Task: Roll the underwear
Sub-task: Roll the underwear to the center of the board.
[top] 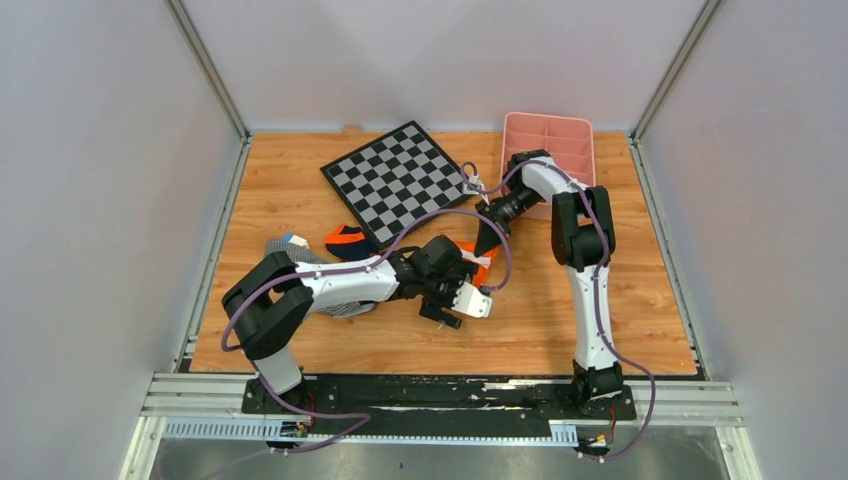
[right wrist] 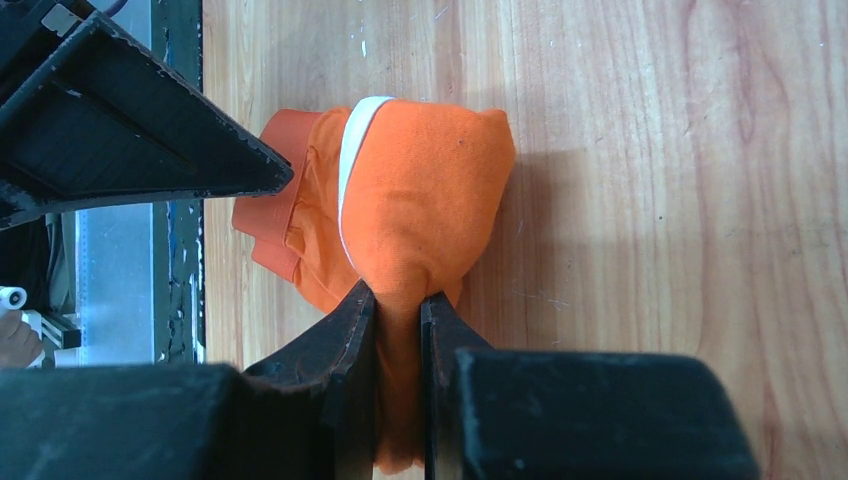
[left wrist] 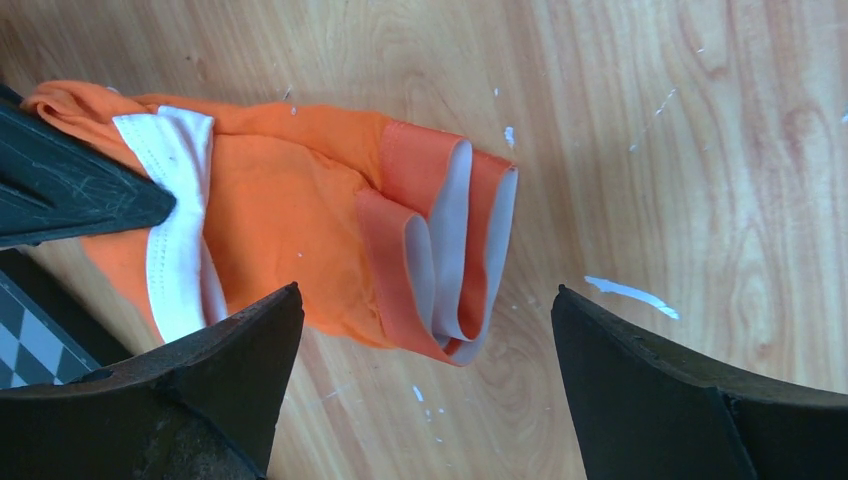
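Orange fabric is sitting pinched between the jaws of the right gripper [right wrist: 398,300], which are standing almost closed with only a thin fold of the underwear [right wrist: 420,200] filling the gap. The left gripper [left wrist: 425,297] is hanging with its jaws spread wide and gripping nothing. The layered waistband end of the garment is lying on the table [left wrist: 700,150] just ahead of that gap, reaching partly in front of one finger; whether it is touching cannot be told.

Risks, as judged:
- The right grip is taking a narrow pinch only, so a pull along the table is likely to be slipping the fold out.
- The free waistband layers are looking springy and loosely stacked, so with nothing pressing them the roll could be opening again.
- The two grippers are working close together over one small garment — a careless closing move could be bringing fingers into contact.

The underwear is lying near the table's middle, just beside the corner of the chessboard [top: 398,180], bunched into a loose partial roll: one end is in the right jaws and the other is lying free beneath the left gripper.
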Robot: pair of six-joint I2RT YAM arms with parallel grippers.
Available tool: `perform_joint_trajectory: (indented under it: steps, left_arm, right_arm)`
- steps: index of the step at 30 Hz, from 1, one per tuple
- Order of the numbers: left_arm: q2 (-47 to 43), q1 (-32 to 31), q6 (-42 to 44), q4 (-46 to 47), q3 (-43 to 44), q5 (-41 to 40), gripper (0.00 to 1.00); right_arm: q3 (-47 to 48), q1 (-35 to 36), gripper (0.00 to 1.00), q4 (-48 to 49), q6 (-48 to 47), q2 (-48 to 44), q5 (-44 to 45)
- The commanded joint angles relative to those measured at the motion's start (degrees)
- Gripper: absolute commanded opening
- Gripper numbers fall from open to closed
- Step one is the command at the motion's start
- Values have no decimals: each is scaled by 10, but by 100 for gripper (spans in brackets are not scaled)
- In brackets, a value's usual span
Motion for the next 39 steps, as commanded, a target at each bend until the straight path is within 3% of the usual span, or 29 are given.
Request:
perform_joint_trajectory:
  steps: [1,7,14,18,20,22,24,26,28,31,34,39]
  left_arm:
    - [12,-7,39,22,12,-7,100]
    - [36,-22,14,54,6,-33,97]
    - [59,-22,31,42,12,-19,50]
    - [60,-22,32,61,-4,-19,43]
    - [60,-25,33,63,-10,-15,31]
    - [71,-30,33,55,-6,-25,26]
    - [82,-34,29,47,1,-32,13]
    - [92,-34,22,30,12,-31,7]
    - [100,-34,14,-6,29,-22,1]
    - [101,-34,-2,-38,44,-6,0]
    - [104,-32,-24,-69,60,10,0]
    - [127,-14,-91,-167,125,79,0]
  right_arm:
    - [12,-4,4,-32,-2,9,-8]
    - [18,-4,4,-32,2,14,-4]
    - [25,-8,5,-32,7,20,-3]
    - [40,-10,6,-32,17,30,-6]
    - [48,-10,7,-31,25,37,-6]
    - [55,-10,15,-32,29,42,-5]
    - [60,-11,27,-31,37,41,-3]
    - [64,-13,51,-31,48,33,3]
    - [68,-18,64,-31,53,13,16]
    - [84,-39,77,-32,58,-30,29]
    - [118,-74,99,-32,71,-78,25]
    - [143,-141,100,-26,71,-164,18]
